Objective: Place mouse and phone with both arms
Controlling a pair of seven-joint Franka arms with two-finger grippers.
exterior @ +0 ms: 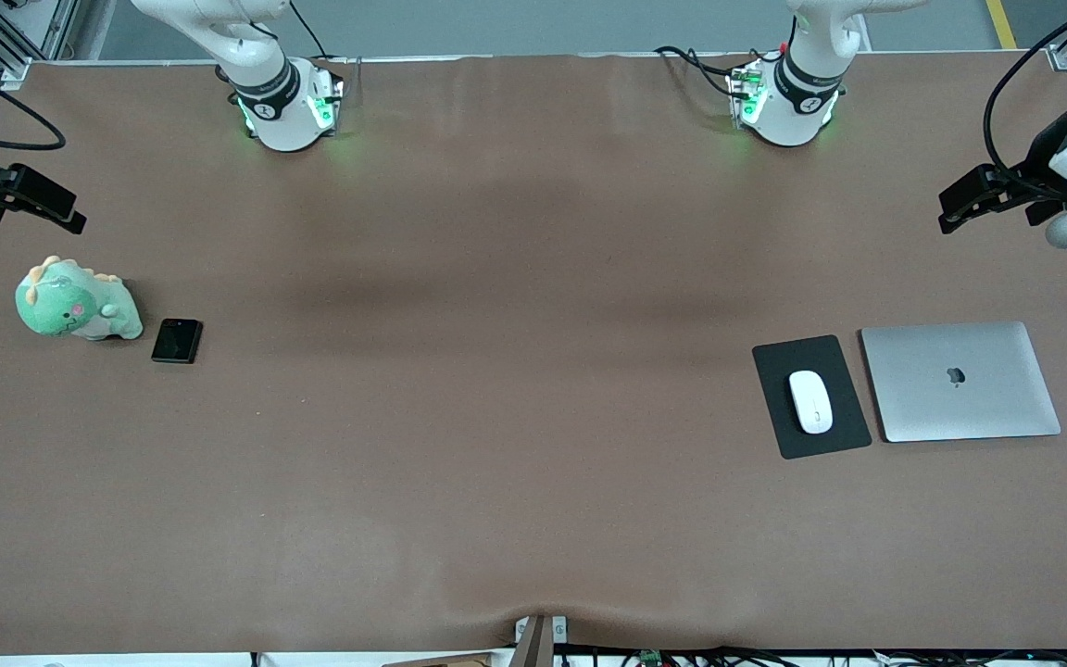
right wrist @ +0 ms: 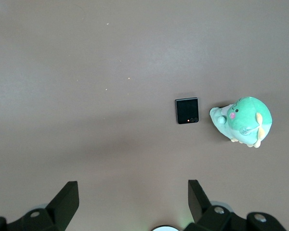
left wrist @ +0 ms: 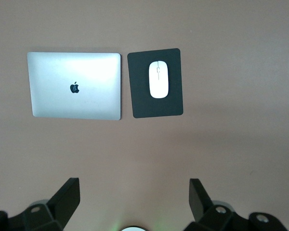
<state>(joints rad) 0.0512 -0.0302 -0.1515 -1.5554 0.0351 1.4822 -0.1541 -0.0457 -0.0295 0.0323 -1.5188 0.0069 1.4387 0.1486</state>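
Brown cloth covers the desk [exterior: 515, 389] edge to edge. Front view: mouse [exterior: 810, 401] lies on a black mouse pad [exterior: 844, 435], just beside the closed laptop [exterior: 960, 382], toward the left arm's end. Phone [exterior: 177, 340] lies flat on the cloth just beside a green plush dinosaur [exterior: 75, 302], toward the right arm's end. Left gripper [exterior: 978, 199] and right gripper [exterior: 19, 196] hang over the desk's ends, each by its own object, holding nothing; this fits either objects already placed or a pick-up pending.

Left wrist view: fingers [left wrist: 67, 197] apart, well clear of the mouse [left wrist: 158, 79], pad [left wrist: 155, 107] and laptop [left wrist: 75, 85].

Right wrist view: fingers [right wrist: 66, 198] apart, nothing between them; phone [right wrist: 187, 110] lies well clear, beside the dinosaur [right wrist: 243, 121].
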